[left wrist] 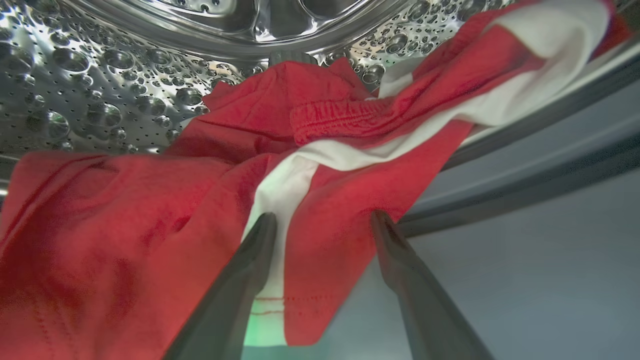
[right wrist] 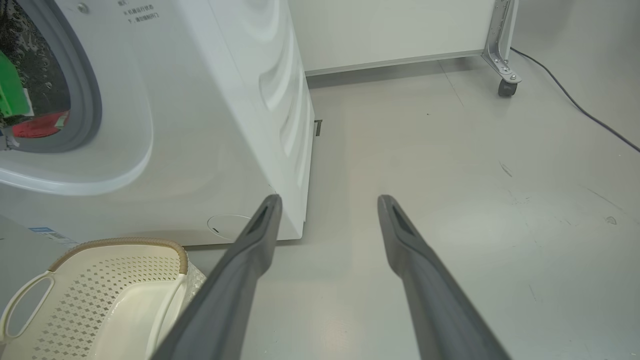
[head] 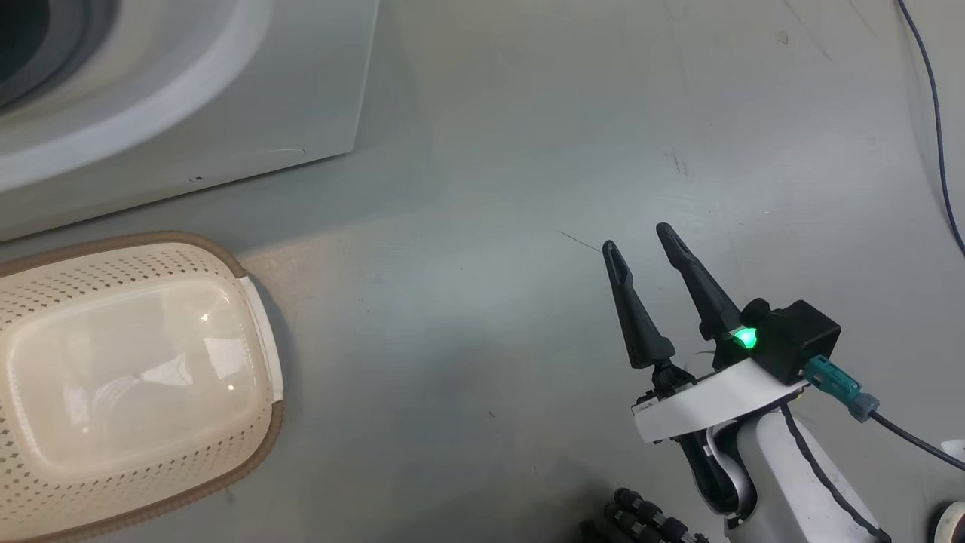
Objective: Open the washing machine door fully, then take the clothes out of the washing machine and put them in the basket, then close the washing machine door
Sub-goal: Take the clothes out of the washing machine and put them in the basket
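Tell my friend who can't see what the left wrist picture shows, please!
Bright red clothes with white bands lie in a heap inside the washing machine's shiny, dimpled steel drum. The left tool is open, and its two dark fingers point at the front edge of the cloth without closing on it.

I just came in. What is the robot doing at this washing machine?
The robot is unloading the washing machine. Its left gripper reaches into the drum, open, with the red clothes right at its fingertips; nothing is gripped yet. The right gripper hangs open over the floor, idle. The basket sits on the floor by the machine with no clothes in it.
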